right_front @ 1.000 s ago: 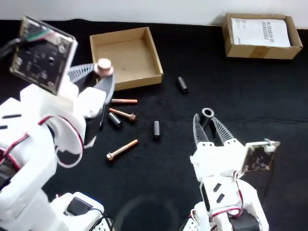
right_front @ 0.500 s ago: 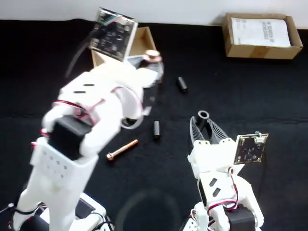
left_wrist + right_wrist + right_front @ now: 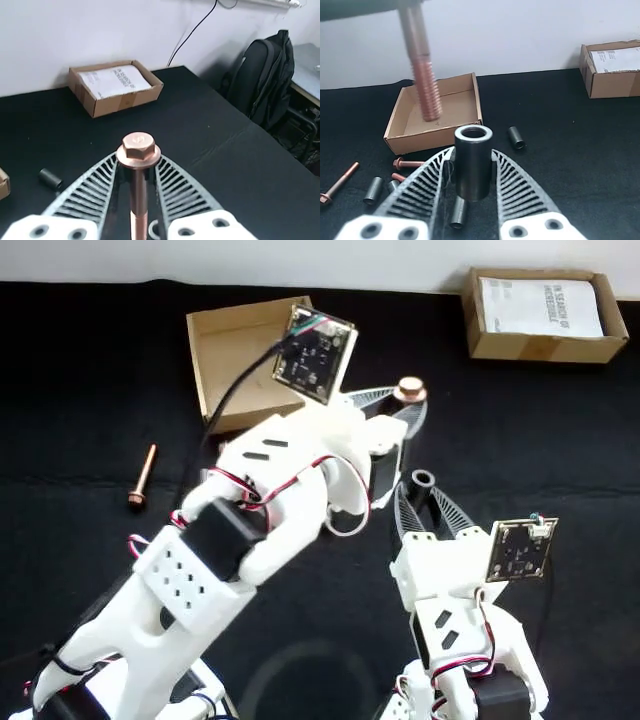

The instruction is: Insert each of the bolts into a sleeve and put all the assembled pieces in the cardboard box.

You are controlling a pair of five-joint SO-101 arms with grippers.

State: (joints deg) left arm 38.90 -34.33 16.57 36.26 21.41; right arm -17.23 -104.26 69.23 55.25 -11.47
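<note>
- Table [image 3: 560, 440]: black surface, carrying both arms and all parts.
- Left arm [image 3: 250, 540]: extended from the near left towards the centre, its wrist lying just far of the right arm's claw.
- Right arm [image 3: 460, 620]: placed near right, pointed to the far side.
- Cardboard box [image 3: 230, 350]: open, nothing seen inside, located far left of centre; its inside is also recorded from the right wrist [image 3: 455, 107].
- Second box [image 3: 530, 348]: located at the far right corner, with a printed sheet lying in it.
- Left claw [image 3: 138, 165]: closed narrow on a copper bolt [image 3: 139, 145], which is gripped just under the hex head, head up.
- Held bolt, right wrist view [image 3: 422, 85]: the threaded end is seen hanging in the air, above and to the left of the sleeve's mouth, not inside it.
- Right claw [image 3: 473, 155]: closed on a dark sleeve [image 3: 473, 165], which is held upright with its open bore facing up.
- Loose bolts: one [image 3: 143, 477] lies well apart at the left; another [image 3: 412, 163] lies just near of the cardboard box.
- Loose sleeves: one [image 3: 516, 137] lies right of the cardboard box, one [image 3: 372, 190] near left, one [image 3: 458, 212] under the right claw.
</note>
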